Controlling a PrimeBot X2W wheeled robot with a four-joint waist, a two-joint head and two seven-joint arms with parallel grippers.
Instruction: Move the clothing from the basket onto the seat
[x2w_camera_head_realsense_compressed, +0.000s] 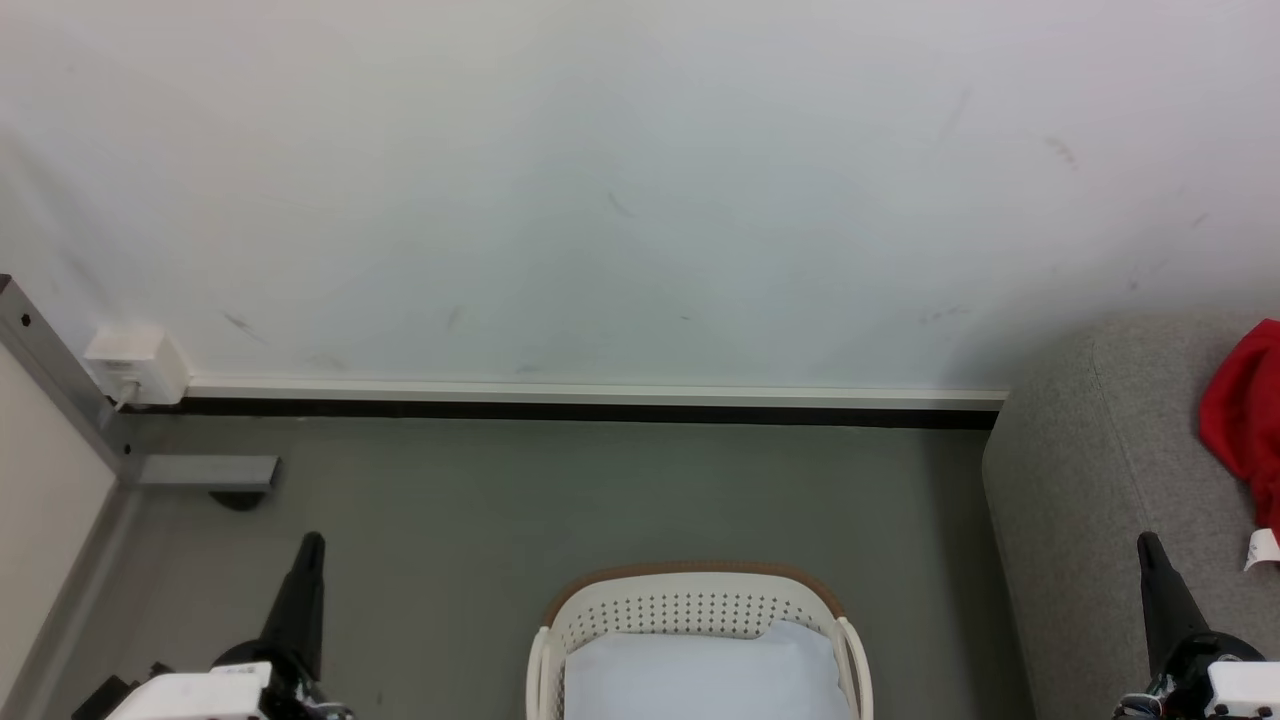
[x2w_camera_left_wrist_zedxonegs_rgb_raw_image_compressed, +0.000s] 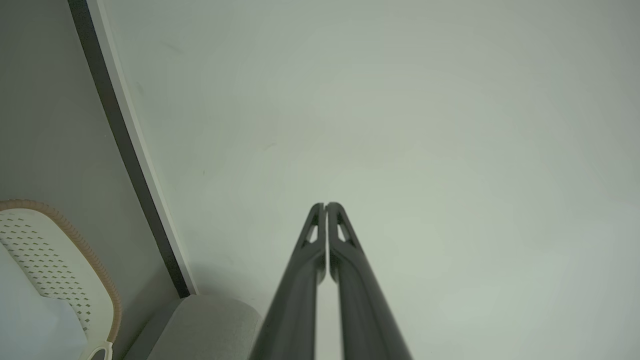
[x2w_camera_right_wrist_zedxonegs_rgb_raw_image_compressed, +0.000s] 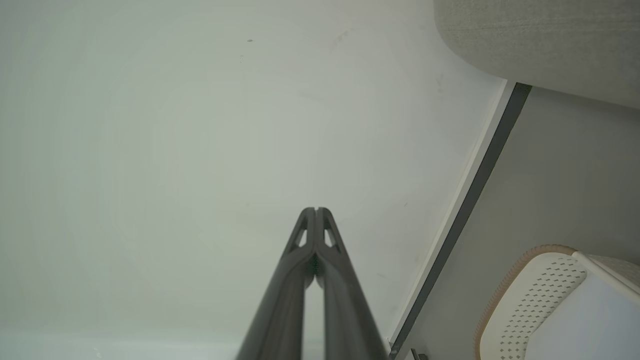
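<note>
Grey floor (x2w_camera_head_realsense_compressed: 450, 500) bears one cream perforated basket (x2w_camera_head_realsense_compressed: 690, 606), one pale pad (x2w_camera_head_realsense_compressed: 700, 675) inside. One red garment (x2w_camera_head_realsense_compressed: 1245, 412) lies on the grey woven seat (x2w_camera_head_realsense_compressed: 1090, 500). Left gripper (x2w_camera_left_wrist_zedxonegs_rgb_raw_image_compressed: 325, 205), right gripper (x2w_camera_right_wrist_zedxonegs_rgb_raw_image_compressed: 315, 209): jaws together.

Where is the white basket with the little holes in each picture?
Head view: basket at the bottom middle.
Left wrist view: basket in the lower left corner.
Right wrist view: basket in the lower right corner.
Shared landmark: the dark skirting strip runs behind the basket in all three.
</note>
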